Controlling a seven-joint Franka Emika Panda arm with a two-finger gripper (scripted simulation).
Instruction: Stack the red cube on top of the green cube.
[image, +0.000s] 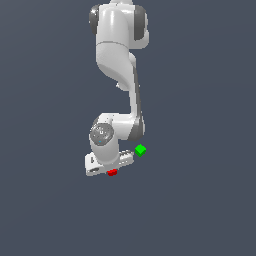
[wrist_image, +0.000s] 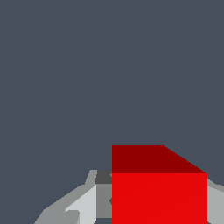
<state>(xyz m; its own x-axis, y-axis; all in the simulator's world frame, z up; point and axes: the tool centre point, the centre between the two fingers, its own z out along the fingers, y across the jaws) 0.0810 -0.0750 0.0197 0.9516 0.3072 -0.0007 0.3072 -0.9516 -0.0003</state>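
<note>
The surface is a plain, flat dark grey-blue everywhere, with no visible edges or walls. The hand (image: 111, 170) grasps the red cube (image: 112, 172) between its fingers (wrist_image: 83, 205); the green cube (image: 140, 149) sits near it, toward the exterior view's right.

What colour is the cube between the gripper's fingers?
Bright red; the red cube shows best in the wrist view, filling the space between the fingers.

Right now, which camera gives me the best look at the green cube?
The exterior view. The green cube shows whole there, just off the arm's wrist on the exterior view's right, apart from the red cube. The wrist view shows no green cube at all, only the red one filling its foreground.
</note>
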